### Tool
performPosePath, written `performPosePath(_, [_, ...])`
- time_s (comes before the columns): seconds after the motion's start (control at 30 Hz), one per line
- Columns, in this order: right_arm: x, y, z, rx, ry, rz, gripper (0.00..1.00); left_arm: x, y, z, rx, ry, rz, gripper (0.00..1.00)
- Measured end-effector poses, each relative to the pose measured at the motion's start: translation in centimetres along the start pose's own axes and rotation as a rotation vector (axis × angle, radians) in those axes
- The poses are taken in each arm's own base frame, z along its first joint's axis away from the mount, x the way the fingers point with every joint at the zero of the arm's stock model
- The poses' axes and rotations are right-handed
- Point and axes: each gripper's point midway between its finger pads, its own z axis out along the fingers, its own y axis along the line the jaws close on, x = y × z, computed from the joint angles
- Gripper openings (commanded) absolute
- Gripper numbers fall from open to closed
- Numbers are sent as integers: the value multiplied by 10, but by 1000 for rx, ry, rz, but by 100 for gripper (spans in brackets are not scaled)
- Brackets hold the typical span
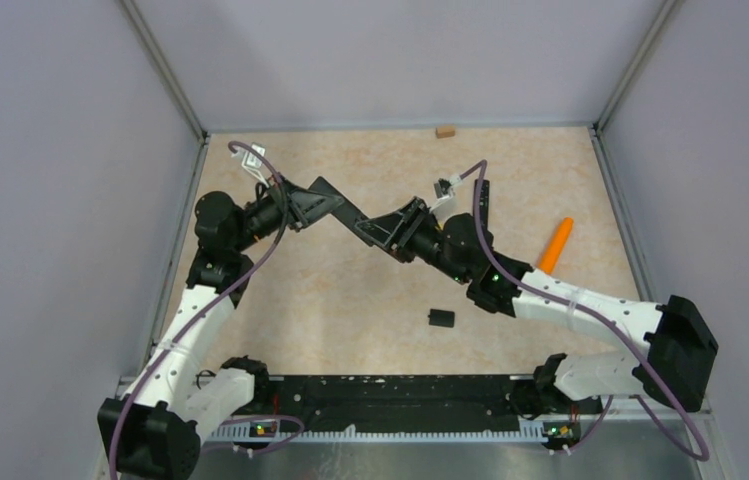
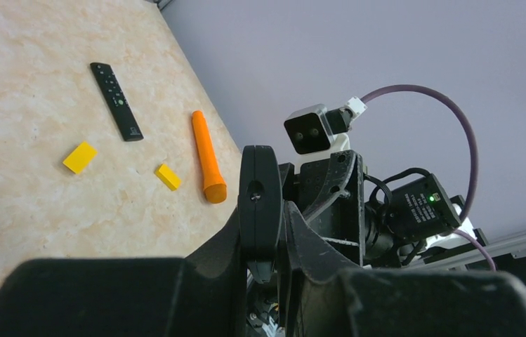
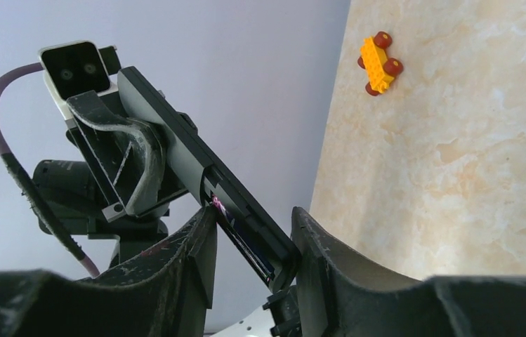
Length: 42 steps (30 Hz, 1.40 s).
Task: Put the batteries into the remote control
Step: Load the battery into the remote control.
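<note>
Your left claw (image 3: 144, 165) is clenched on the remote (image 3: 179, 151), holding it in the air above the surface (image 1: 330, 300); your right claw (image 3: 254, 228) straddles its lower end, half-closed, and you cannot tell whether it grips; a purple-tipped battery (image 3: 218, 204) seems to sit in the open bay; loading looks well along; seating it, and probably fitting the small black piece (image 1: 440, 318), is left.

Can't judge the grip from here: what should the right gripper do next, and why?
Probably ease the right gripper shut on the remote: its end sits between the jaws, which look not quite closed on it, while the left gripper holds it.
</note>
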Motion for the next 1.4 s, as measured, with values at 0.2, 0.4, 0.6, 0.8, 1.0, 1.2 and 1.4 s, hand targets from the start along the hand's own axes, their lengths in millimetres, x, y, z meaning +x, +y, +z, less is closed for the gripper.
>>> performPosePath(0.2, [-1,2,0,-37,-2,15,52,-2,-1,0,1,-7,-24,0])
performPosePath(0.4, [-1,17,-4,-113,5,-6,75,5,-3,-1,9,25,-42,0])
performPosePath(0.6, [-2,19,-17,-183,-2,-40,68,7,-3,-1,10,37,-52,0])
performPosePath(0.8, [-2,15,-27,-241,5,-101,46,10,-7,-2,22,53,-72,0])
performPosePath(1.0, [-2,11,-27,-246,12,-160,22,9,-15,-3,50,62,-101,0])
performPosePath(1.2, [-2,14,-29,-267,17,-190,42,8,-17,-4,57,63,-121,0])
performPosePath(1.4, [-1,3,-31,-229,33,-278,73,8,-4,-6,13,58,-86,0])
